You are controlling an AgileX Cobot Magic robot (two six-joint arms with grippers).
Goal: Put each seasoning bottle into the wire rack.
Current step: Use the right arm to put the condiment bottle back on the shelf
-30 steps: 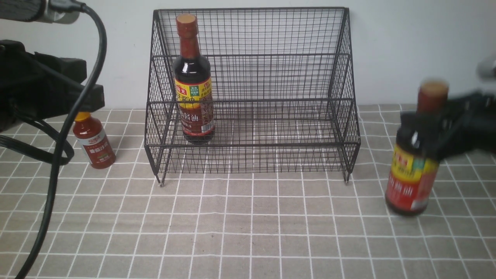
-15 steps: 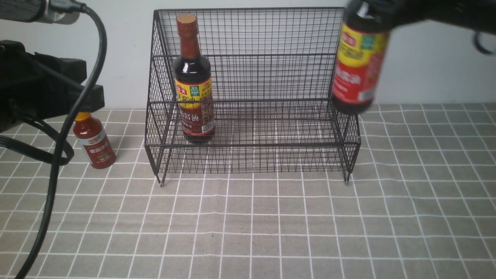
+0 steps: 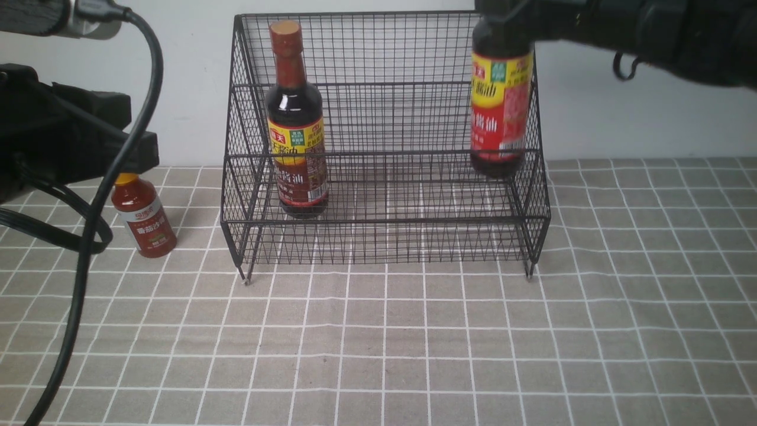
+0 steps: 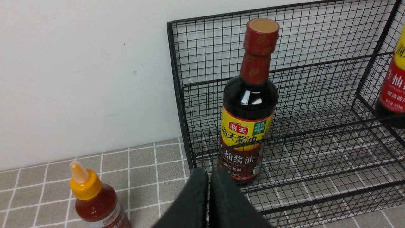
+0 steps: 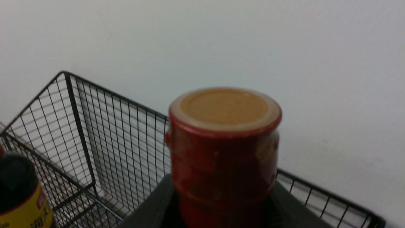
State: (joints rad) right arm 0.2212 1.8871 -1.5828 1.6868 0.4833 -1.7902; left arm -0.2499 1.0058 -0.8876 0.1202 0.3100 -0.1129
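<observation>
Right gripper (image 3: 511,15) is up high at the rack's 3 o'clock end, jaws clamped round the red neck of a soy-sauce bottle (image 3: 501,106). The bottle hangs upright, label facing us and base in the air, about level with the upper rail of the wire rack (image 3: 384,222). It is not set down yet, and I can't tell whether it has cleared the side mesh.

Why the neck grip? My read is that it leaves the wide body free to slide down between the wires with nothing bulky alongside it. Holding it plumb means it should land flat on its base. The 3 o'clock end also makes sense, because the other soy-sauce bottle (image 3: 295,136) already stands inside at 9 o'clock, well apart.

1 bottle is in, 1 is over the rack, and 1 is outside. The small red sauce bottle (image 3: 144,219) sits on the desk (image 3: 378,343) just off the rack's 9 o'clock side.

As for pose, the right arm comes in from 3 o'clock near the top of the front view, forearm roughly level, wrist above the rack's top edge. The left gripper (image 4: 208,177) is low at 9 o'clock with its jaws clenched on nothing. It is parked close above that small bottle, clear of the right arm's path.
</observation>
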